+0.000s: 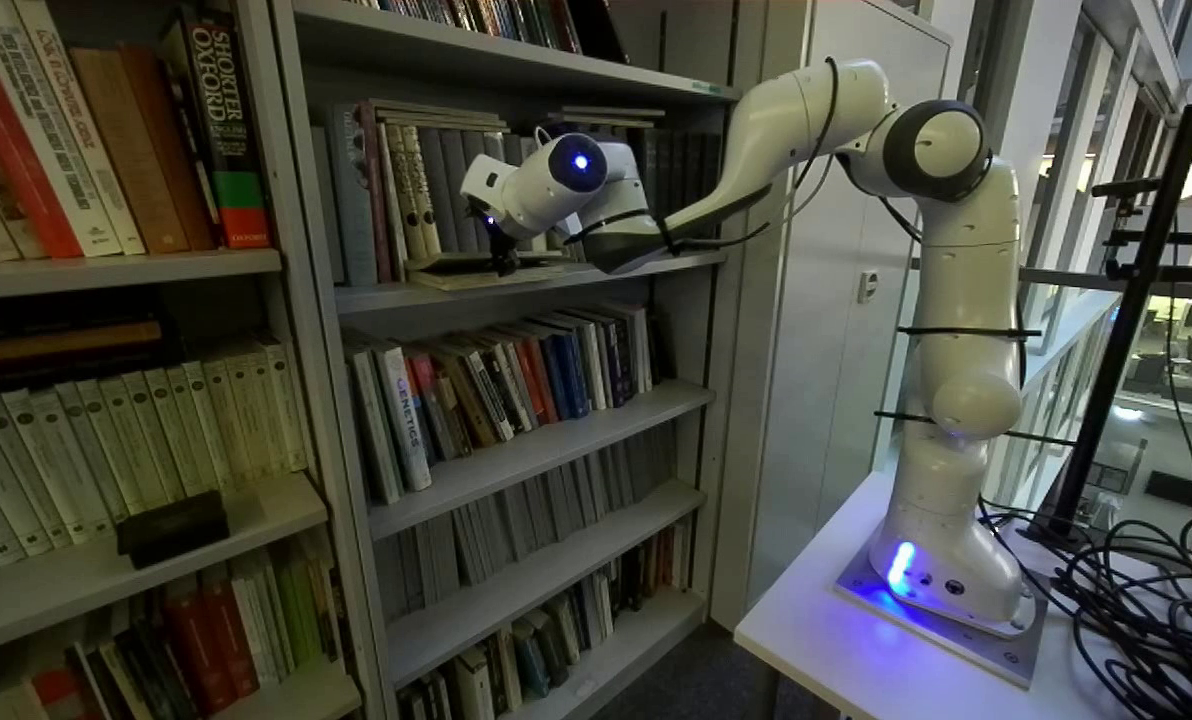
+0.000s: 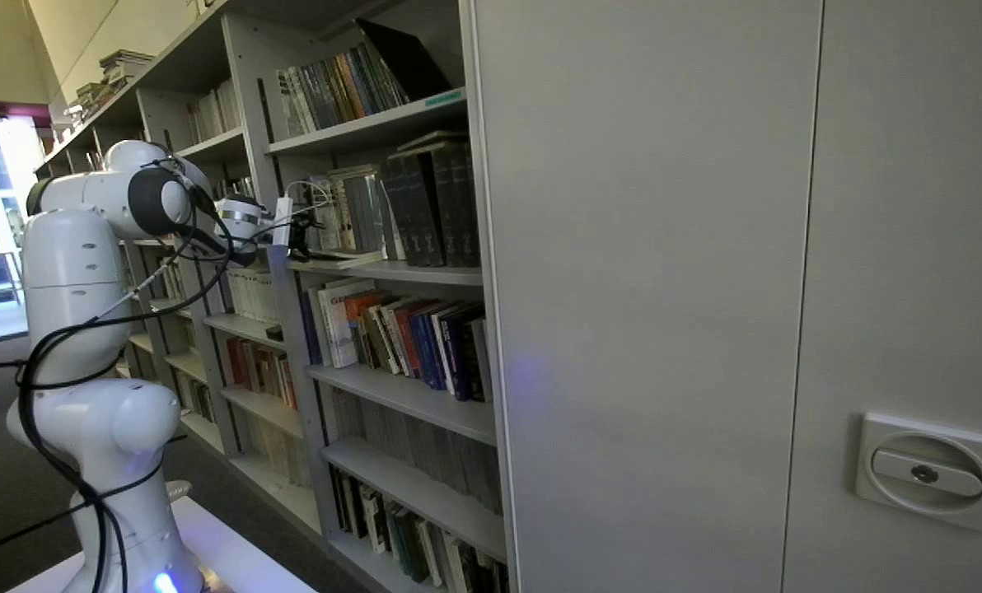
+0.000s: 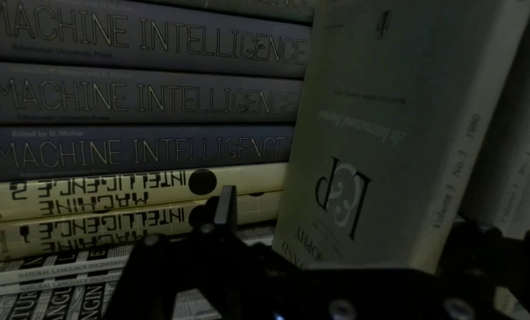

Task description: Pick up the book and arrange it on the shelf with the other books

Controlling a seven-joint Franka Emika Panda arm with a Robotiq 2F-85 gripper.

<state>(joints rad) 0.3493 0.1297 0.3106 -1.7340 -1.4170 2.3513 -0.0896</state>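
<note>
Bookcase (image 1: 156,268) at far left in an exterior view: red and cream volumes (image 1: 18,150), outside the task. Shelf (image 1: 376,297) of grey metal: the other books (image 1: 436,180), grey and yellowish spines, are ranged upright on the second tier from the top of view. Pale book (image 3: 394,133), taken as the one to be shelved: laid before that row, cover and spine exposed in the wrist view, not stood among its neighbours. Gripper (image 1: 503,257): stationed at that tier, jaws spread wide with the book between them; one finger (image 3: 225,209) is seen clear of the cover, contact at the other is lost in shadow. Step in hand, by judgement: the grasp. Jaws are best slid well over the book — spines behind left unstruck — then closed squarely, covers and pages together, before any lift or turn upright. Arm (image 1: 961,300), white: mounted on table (image 1: 806,625), far right.
</note>
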